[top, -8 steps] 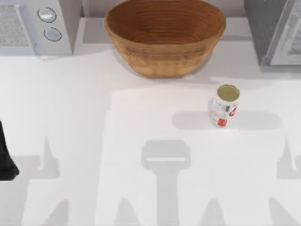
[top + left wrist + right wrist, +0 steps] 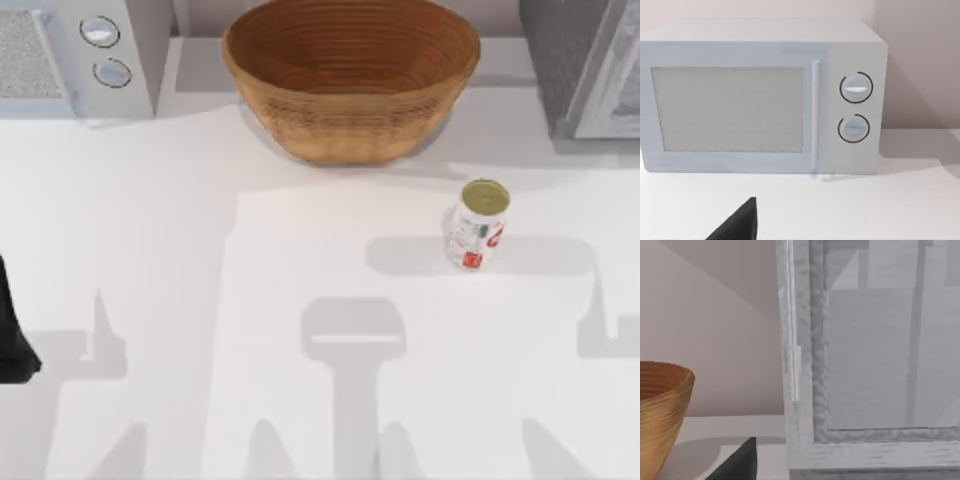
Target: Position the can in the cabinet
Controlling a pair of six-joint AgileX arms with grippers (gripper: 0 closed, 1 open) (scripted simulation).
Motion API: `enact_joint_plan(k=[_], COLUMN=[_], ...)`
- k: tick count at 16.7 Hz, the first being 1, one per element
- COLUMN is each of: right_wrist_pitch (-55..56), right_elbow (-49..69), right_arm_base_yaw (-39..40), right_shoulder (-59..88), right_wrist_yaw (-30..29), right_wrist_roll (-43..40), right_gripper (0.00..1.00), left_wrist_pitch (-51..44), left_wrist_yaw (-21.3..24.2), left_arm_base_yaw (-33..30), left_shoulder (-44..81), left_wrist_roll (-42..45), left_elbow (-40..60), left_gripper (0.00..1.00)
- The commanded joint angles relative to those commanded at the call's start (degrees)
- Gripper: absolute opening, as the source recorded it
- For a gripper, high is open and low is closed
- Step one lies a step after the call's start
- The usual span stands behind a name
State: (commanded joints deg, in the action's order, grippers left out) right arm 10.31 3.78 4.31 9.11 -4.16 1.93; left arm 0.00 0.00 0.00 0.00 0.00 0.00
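The can (image 2: 477, 225), white with red marks and a dull gold top, stands upright on the table right of centre. The cabinet (image 2: 585, 65) is the dark grey unit at the back right corner. Its lighter framed door panel (image 2: 870, 365) looms close in the right wrist view, where a dark part of my right gripper (image 2: 737, 464) pokes in. My left arm (image 2: 10, 335) rests at the table's left edge, far from the can. A dark part of my left gripper (image 2: 737, 225) faces the pale appliance.
A large woven basket (image 2: 350, 75) stands at the back centre, between the pale two-knob appliance (image 2: 70, 55) and the cabinet. The basket's side (image 2: 662, 410) also appears beside the cabinet in the right wrist view. White tabletop surrounds the can.
The arm shadows on the table's right half have slid leftward. The can, the basket and my left arm have not moved.
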Motion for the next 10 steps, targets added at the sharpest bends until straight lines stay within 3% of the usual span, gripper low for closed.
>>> enact_joint_plan(k=[10], right_wrist_pitch=[38.7], right_elbow=[10.0], right_arm_base_yaw=[16.8], right_shoulder=[49.0], right_wrist_yaw=[-16.8], right_wrist_roll=[1.2], right_gripper=[1.00], left_wrist_pitch=[0.0], left_wrist_yaw=[0.0], left_arm_base_yaw=[0.0], left_shoulder=[0.0], left_wrist_roll=[0.0], left_elbow=[0.0], left_gripper=[1.00])
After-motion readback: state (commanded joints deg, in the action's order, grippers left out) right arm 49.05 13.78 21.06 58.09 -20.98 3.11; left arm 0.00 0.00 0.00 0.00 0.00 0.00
